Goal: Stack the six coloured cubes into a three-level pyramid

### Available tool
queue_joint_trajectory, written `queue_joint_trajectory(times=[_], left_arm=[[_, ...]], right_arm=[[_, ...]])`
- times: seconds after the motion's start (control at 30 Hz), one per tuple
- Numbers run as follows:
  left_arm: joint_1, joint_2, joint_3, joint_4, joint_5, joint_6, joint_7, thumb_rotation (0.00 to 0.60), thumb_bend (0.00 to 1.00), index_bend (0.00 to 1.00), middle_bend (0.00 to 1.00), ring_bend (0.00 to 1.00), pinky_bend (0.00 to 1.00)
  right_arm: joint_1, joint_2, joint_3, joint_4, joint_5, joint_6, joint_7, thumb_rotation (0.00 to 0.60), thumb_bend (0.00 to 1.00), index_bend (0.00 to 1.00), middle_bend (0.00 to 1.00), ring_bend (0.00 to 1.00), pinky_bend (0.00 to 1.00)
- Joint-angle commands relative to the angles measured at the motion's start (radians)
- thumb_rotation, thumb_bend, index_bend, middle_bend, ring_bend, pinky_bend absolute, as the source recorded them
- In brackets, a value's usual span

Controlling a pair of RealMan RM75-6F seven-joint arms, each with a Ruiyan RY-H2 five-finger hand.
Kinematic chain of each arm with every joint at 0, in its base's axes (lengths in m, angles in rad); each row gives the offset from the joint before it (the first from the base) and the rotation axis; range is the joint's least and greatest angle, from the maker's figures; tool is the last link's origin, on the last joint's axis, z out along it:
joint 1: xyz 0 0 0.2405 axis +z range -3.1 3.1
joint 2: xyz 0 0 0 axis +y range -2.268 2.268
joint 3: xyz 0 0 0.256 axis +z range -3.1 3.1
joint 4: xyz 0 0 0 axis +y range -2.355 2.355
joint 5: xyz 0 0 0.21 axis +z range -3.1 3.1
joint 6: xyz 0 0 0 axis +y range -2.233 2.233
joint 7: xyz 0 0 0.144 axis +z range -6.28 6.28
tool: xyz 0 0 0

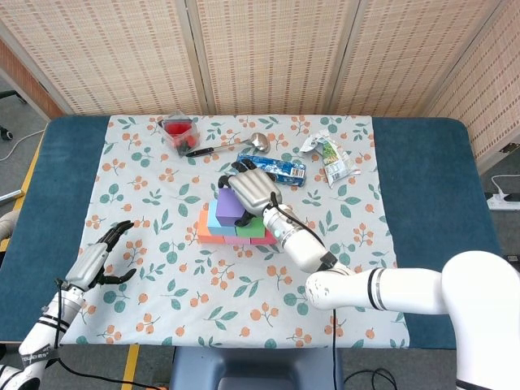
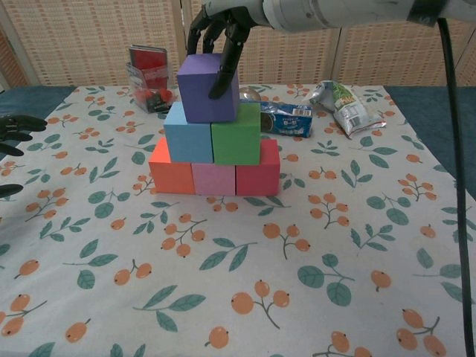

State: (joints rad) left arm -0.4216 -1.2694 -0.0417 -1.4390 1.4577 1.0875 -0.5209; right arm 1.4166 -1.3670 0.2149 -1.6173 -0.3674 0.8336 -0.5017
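Floral tablecloth, right hand gripping purple cube

Indoor demo setup: woven screens behind floral-clothed table

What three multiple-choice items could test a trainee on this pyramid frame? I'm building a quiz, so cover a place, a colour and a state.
1. Where does the purple cube sit?
A. on the blue and green cubes
B. on the cloth beside the spoon
C. on the pink cube

2. What colour is the middle cube of the bottom row?
A. green
B. pink
C. purple

3. What is the right hand doing?
A. resting open on the cloth
B. holding the spoon
C. gripping the purple cube

Answers: 1 A, the purple cube rests on the blue cube and green cube. 2 B, the pink cube lies between orange and red. 3 C, the right hand has fingers down the cube's sides.
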Motion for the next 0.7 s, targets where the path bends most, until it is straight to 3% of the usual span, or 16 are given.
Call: queue_joint_trajectory(times=[0.03,0.7], left_arm=[[0.0,-0.001,0.001,0.002,0.002,0.001,-0.003,0.6,0.31,0.01,0.0,0.0,0.13],[0.0,-0.009,0.007,0.018,0.008,0.001,-0.023,0.6,0.31,0.01,0.0,0.0,0.13]], right_arm=[[0.0,-0.003,0.001,0.001,0.002,0.003,-0.003,0.6,0.05,0.32,0.37,0.07,0.0],[-0.008,-0.017,0.012,0.005,-0.001,0.011,-0.016,0.6,0.05,0.32,0.37,0.07,0.0]])
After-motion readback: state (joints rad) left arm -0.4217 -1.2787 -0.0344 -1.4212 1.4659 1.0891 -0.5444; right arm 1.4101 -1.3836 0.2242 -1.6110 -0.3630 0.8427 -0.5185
